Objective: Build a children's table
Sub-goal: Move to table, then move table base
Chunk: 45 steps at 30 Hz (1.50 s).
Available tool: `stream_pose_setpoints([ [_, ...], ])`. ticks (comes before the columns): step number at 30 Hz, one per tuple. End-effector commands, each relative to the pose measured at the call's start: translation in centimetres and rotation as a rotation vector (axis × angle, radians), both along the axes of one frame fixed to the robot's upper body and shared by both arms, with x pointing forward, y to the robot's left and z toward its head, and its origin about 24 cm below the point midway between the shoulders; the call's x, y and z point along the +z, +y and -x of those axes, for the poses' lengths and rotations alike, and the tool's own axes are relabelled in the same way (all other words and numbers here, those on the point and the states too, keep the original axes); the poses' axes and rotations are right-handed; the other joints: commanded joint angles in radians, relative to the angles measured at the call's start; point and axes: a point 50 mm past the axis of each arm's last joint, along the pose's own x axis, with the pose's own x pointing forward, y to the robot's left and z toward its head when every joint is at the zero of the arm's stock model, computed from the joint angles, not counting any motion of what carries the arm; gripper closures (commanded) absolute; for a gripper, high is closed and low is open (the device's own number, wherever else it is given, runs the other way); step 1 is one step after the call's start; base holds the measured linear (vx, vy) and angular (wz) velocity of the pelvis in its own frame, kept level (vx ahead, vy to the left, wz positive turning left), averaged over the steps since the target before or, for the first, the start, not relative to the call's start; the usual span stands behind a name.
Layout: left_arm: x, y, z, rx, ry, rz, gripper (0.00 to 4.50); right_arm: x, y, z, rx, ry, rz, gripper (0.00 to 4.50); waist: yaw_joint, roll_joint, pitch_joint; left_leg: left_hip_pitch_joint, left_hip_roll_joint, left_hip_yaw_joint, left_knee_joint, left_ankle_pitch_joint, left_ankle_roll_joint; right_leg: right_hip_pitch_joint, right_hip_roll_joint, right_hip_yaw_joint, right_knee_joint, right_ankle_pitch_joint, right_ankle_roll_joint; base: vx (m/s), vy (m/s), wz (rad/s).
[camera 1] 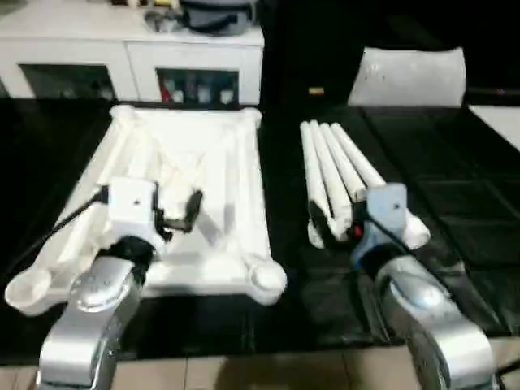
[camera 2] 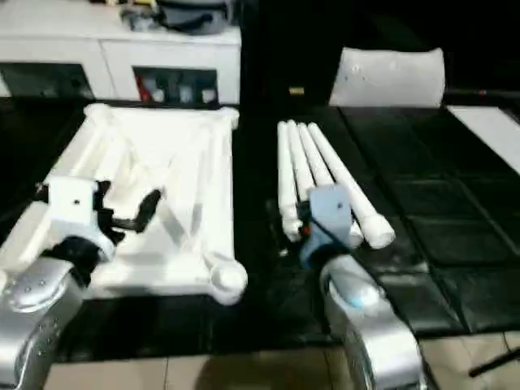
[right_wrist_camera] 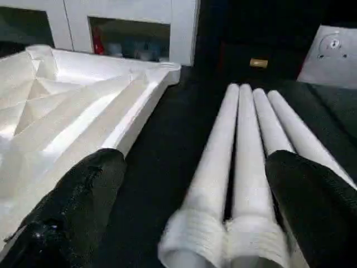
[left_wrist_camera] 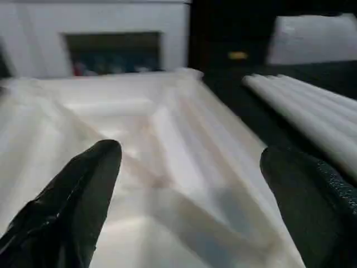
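Note:
The children's table lies in parts on black mats. Its white tabletop (camera 1: 203, 162) rests upside down at the left, ribbed underside up, with a round corner socket (camera 1: 265, 276) at the near right. Several long white legs (camera 1: 335, 166) lie side by side to its right, threaded ends (right_wrist_camera: 223, 245) toward me. My left gripper (camera 1: 180, 213) hovers open over the near part of the tabletop, holding nothing. My right gripper (right_wrist_camera: 195, 195) stands open just above the near ends of the legs, its black fingers (right_wrist_camera: 83, 201) wide on either side of them and not touching.
A white cabinet (camera 1: 130, 57) with open shelves stands behind the tabletop, a grey object (camera 1: 215, 16) on top. A flat white sheet (camera 1: 410, 77) with a small round mark leans at the back right. Pale floor (camera 1: 268, 370) runs along the mats' near edge.

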Motion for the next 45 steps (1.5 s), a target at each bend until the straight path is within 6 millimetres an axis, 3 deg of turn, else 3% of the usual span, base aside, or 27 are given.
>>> stream_pose_setpoints([
  [1, 0.4, -0.8, 0.3, -0.102, 0.011, -0.009, 0.05, 0.6, -0.1, -0.2, 0.049, -0.024, -0.002, 0.0, 0.014, -0.015, -0.029, -0.001, 0.04, 0.019, -0.094, -0.22, 0.009, 0.024, -0.102, 0.054, -0.102, -0.397, -0.126, -0.098, -0.056, 0.04],
  [2, 0.3, -1.1, 0.4, -0.158, 0.029, -0.022, 0.05, 0.7, -0.1, -0.2, 0.09, -0.02, -0.005, 0.0, 0.013, -0.019, -0.029, 0.005, 0.043, 0.028, -0.097, -0.233, 0.004, 0.009, -0.097, 0.056, -0.112, -0.567, -0.087, -0.098, -0.056, 0.04],
  [3, 0.2, -1.3, 0.6, -0.216, 0.042, -0.036, 0.05, 0.8, -0.1, -0.2, 0.137, -0.012, 0.004, 0.0, 0.013, -0.015, -0.028, 0.004, 0.049, 0.033, -0.102, -0.236, 0.0, -0.002, -0.092, 0.053, -0.117, -0.638, -0.056, -0.061, -0.064, 0.03],
  [5, 0.0, -1.6, 0.8, -0.32, 0.073, -0.065, 0.05, 0.8, 0.0, 0.0, 0.23, 0.011, 0.027, 0.0, 0.01, -0.007, -0.027, -0.006, 0.062, 0.034, -0.113, -0.24, -0.015, -0.006, -0.081, 0.047, -0.106, -0.58, -0.049, -0.054, -0.041, -0.01],
  [7, -0.3, -1.7, 1.2, -0.409, 0.089, -0.12, 0.05, 0.7, 0.0, 0.2, 0.297, 0.029, 0.042, 0.0, 0.013, 0.001, -0.028, -0.004, 0.07, 0.035, -0.117, -0.246, -0.022, -0.008, -0.077, 0.045, -0.097, -0.484, -0.067, 0.0, 0.0, 0.0],
  [8, -0.6, -1.6, 1.5, -0.485, 0.105, -0.161, 0.2, 0.5, -0.1, 0.5, 0.358, 0.051, 0.056, 0.0, 0.018, 0.0, -0.033, -0.003, 0.073, 0.036, -0.116, -0.224, -0.015, -0.006, -0.076, 0.046, -0.09, -0.408, -0.082, 0.0, 0.0, 0.0],
  [9, -0.7, -1.5, 1.7, -0.55, 0.109, -0.186, 0.2, 0.4, -0.2, 0.8, 0.411, 0.07, 0.065, 0.0, 0.019, 0.007, -0.033, -0.006, 0.076, 0.038, -0.121, -0.215, -0.014, -0.001, -0.075, 0.046, -0.082, -0.335, -0.103, 0.0, 0.0, 0.0],
  [10, -0.8, -1.3, 1.8, -0.604, 0.121, -0.194, 0.2, 0.3, -0.4, 1.1, 0.453, 0.086, 0.075, 0.0, 0.02, 0.005, -0.032, -0.01, 0.075, 0.038, -0.123, -0.22, -0.009, 0.002, -0.074, 0.044, -0.081, -0.309, -0.109, 0.0, 0.0, 0.0],
  [11, -0.8, -1.2, 1.9, -0.657, 0.14, -0.197, 0.31, 0.2, -0.5, 1.4, 0.487, 0.1, 0.083, 0.0, 0.021, 0.004, -0.034, -0.006, 0.078, 0.041, -0.122, -0.225, -0.011, 0.002, -0.072, 0.045, -0.075, -0.26, -0.124, 0.0, 0.0, 0.0],
  [14, -0.8, -0.8, 2.1, -0.809, 0.202, -0.224, 0.68, 0.2, -0.7, 1.8, 0.575, 0.127, 0.09, 0.0, 0.027, 0.003, -0.036, -0.004, 0.078, 0.051, -0.12, -0.156, 0.007, 0.007, -0.075, 0.045, -0.064, -0.13, -0.167, 0.0, 0.0, 0.0],
  [16, -1.0, -0.4, 1.9, -0.892, 0.254, -0.253, 0.83, 0.3, -0.7, 2.0, 0.636, 0.134, 0.109, 0.0, 0.03, -0.002, -0.039, -0.002, 0.077, 0.056, -0.117, -0.129, 0.015, 0.009, -0.074, 0.045, -0.059, -0.1, -0.178, 0.0, 0.0, 0.0],
  [18, -1.1, -0.1, 1.5, -0.935, 0.276, -0.282, 0.92, 0.3, -0.7, 2.2, 0.673, 0.148, 0.114, 0.0, 0.035, 0.0, -0.039, 0.001, 0.078, 0.061, -0.114, -0.104, 0.021, 0.009, -0.078, 0.048, -0.057, -0.079, -0.192, 0.0, 0.0, 0.0],
  [19, -1.2, -0.1, 1.4, -0.942, 0.28, -0.286, 1.01, 0.3, -0.7, 2.2, 0.681, 0.15, 0.114, 0.0, 0.036, -0.008, -0.038, 0.002, 0.078, 0.063, -0.114, -0.101, 0.025, 0.008, -0.077, 0.048, -0.06, -0.082, -0.193, 0.0, 0.0, 0.0],
  [20, -1.3, 0.1, 1.0, -0.976, 0.295, -0.313, 1.16, 0.3, -0.6, 2.5, 0.716, 0.163, 0.114, 0.0, 0.04, -0.005, -0.038, 0.004, 0.079, 0.064, -0.113, -0.095, 0.026, 0.008, -0.079, 0.049, -0.058, -0.077, -0.199, 0.0, 0.0, 0.0],
  [27, -2.4, -0.3, -0.4, -1.051, 0.312, -0.39, 1.64, -0.1, -0.6, 3.3, 0.773, 0.2, 0.134, 0.0, 0.043, -0.005, -0.034, 0.007, 0.085, 0.068, -0.119, -0.162, 0.004, 0.004, -0.082, 0.052, -0.067, -0.194, -0.182, 0.0, 0.0, 0.0],
  [33, -3.3, -0.6, -1.8, -1.05, 0.297, -0.429, 2.23, -0.2, -0.5, 3.4, 0.774, 0.199, 0.138, 0.0, 0.044, -0.005, -0.038, 0.006, 0.087, 0.07, -0.118, -0.152, -0.007, 0.006, -0.084, 0.052, -0.065, -0.175, -0.185, 0.0, 0.0, 0.0],
  [34, -3.4, -0.5, -2.0, -1.052, 0.299, -0.441, 2.33, -0.2, -0.5, 3.5, 0.775, 0.2, 0.139, 0.0, 0.046, 0.001, -0.04, 0.006, 0.087, 0.07, -0.116, -0.136, -0.007, 0.006, -0.084, 0.052, -0.062, -0.151, -0.188, 0.0, 0.0, 0.0],
  [36, -3.6, -0.4, -2.2, -1.054, 0.306, -0.449, 2.4, -0.2, -0.5, 3.5, 0.777, 0.202, 0.14, 0.0, 0.046, -0.002, -0.043, 0.006, 0.088, 0.073, -0.114, -0.116, -0.004, 0.008, -0.083, 0.052, -0.059, -0.104, -0.196, 0.0, 0.0, 0.0],
  [37, -3.8, -0.3, -2.4, -1.06, 0.317, -0.456, 2.46, -0.3, -0.4, 3.6, 0.78, 0.204, 0.14, 0.0, 0.047, 0.004, -0.042, 0.006, 0.088, 0.072, -0.115, -0.115, -0.005, 0.008, -0.083, 0.052, -0.058, -0.097, -0.2, 0.0, 0.0, 0.0],
  [38, -4.0, -0.1, -2.6, -1.068, 0.329, -0.467, 2.55, -0.3, -0.4, 3.7, 0.781, 0.209, 0.142, 0.0, 0.045, 0.002, -0.042, 0.006, 0.088, 0.073, -0.115, -0.116, -0.004, 0.008, -0.082, 0.051, -0.059, -0.089, -0.203, 0.0, 0.0, 0.0],
  [45, -4.4, 0.2, -2.9, -1.086, 0.34, -0.495, 3.13, -0.5, -0.5, 4.0, 0.79, 0.225, 0.142, 0.0, 0.046, 0.005, -0.04, 0.009, 0.092, 0.075, -0.117, -0.15, -0.01, 0.008, -0.084, 0.052, -0.061, -0.111, -0.214, 0.0, 0.0, 0.0],
])
